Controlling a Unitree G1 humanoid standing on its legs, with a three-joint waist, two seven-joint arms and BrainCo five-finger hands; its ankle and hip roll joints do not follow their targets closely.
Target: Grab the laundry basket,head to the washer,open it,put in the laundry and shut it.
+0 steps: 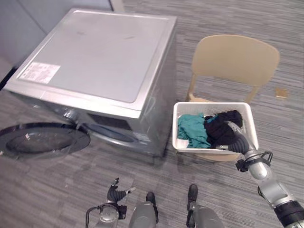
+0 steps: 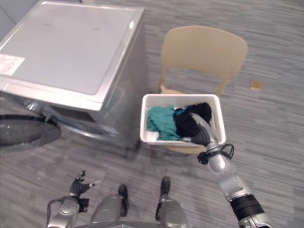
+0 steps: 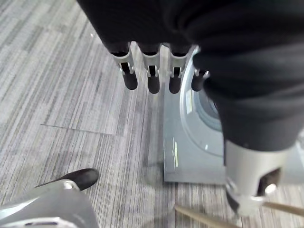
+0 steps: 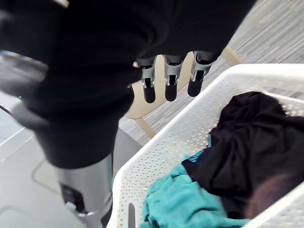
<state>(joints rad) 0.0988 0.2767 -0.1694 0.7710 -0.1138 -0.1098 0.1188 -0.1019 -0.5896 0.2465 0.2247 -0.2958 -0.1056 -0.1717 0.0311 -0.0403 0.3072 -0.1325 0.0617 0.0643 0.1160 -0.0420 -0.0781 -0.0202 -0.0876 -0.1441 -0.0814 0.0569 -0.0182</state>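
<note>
On chair seat: white laundry basket, teal cloth and black clothes inside | right hand above basket's near rim, fingers straight, empty, clothes directly beneath | left hand low, relaxed, farther | washer door open, basket's left.

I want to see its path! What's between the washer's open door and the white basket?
Between the round door and the laundry basket stands the washer's front corner; past it is bare grey carpet. The left eye view shows this.
</note>
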